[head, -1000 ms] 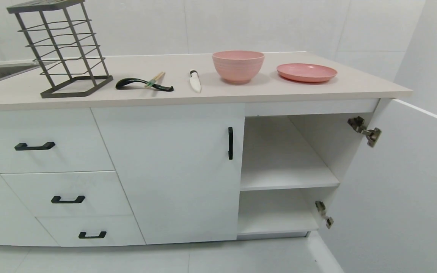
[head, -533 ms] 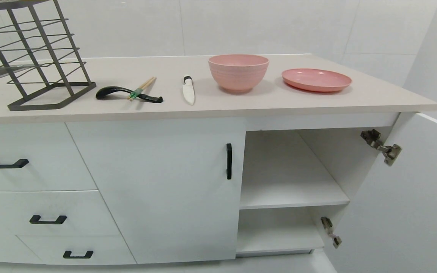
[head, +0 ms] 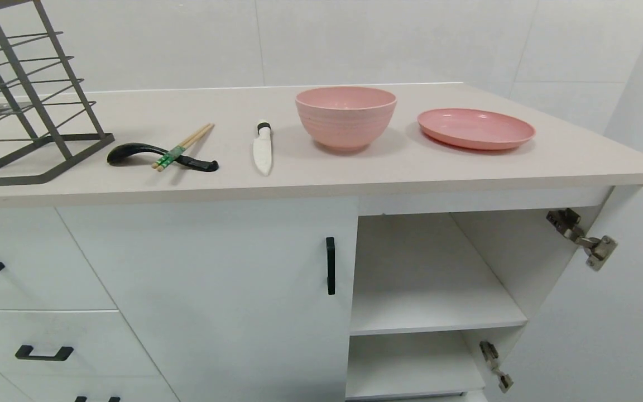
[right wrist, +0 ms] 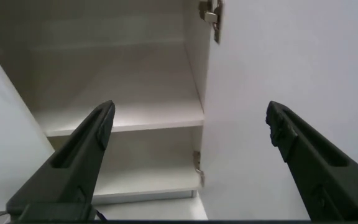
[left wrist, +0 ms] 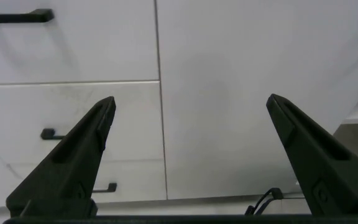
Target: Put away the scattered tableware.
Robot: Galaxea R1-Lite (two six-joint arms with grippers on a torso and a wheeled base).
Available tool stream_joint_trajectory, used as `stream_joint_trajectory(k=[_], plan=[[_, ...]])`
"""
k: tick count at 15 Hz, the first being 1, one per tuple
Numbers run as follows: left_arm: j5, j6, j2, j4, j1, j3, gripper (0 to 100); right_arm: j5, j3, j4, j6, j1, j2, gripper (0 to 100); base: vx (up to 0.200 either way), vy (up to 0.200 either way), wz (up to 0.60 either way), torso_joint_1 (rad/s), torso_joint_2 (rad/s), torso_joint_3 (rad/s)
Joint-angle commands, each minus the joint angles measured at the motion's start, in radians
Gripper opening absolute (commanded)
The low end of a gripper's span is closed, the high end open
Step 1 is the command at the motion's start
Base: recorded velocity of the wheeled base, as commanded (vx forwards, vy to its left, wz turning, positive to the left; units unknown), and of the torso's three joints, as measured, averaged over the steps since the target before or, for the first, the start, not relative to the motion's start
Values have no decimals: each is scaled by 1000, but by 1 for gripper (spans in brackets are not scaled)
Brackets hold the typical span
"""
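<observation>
pale countertop (head: 411, 167) with pink bowl (head: 346, 117), pink plate (head: 476, 128), knife (head: 262, 149), black spoon (head: 132, 152) and chopsticks (head: 183, 146), well apart from both claws. left claw (left wrist: 190, 99) wide before drawers (left wrist: 73, 106), right claw (right wrist: 189, 106) wide facing cupboard shelf (right wrist: 123, 112). camera closer than before, tableware unmoved: no stowing yet.

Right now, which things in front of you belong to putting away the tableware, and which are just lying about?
For the job: pink bowl, pink plate, chopsticks, black spoon, white knife, open cabinet shelf.
Just there: wire rack, closed drawers.
</observation>
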Motion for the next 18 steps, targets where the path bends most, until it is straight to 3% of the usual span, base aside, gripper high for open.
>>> stream_joint_trajectory(k=[1,8,12,18], plan=[[1,0,2,1,0,0,100,1,0,-1,0,0,2,100,0,0,-600,-2,7,7],[1,-2,2,1,0,0,100,-1,0,-1,-2,0,2,100,0,0,-86,5,-8,-2],[1,-2,2,1,0,0,100,-1,0,-1,-2,0,2,100,0,0,0,200,-99,-82],[1,-2,2,1,0,0,100,-1,0,-1,-2,0,2,100,0,0,0,224,-524,-205]])
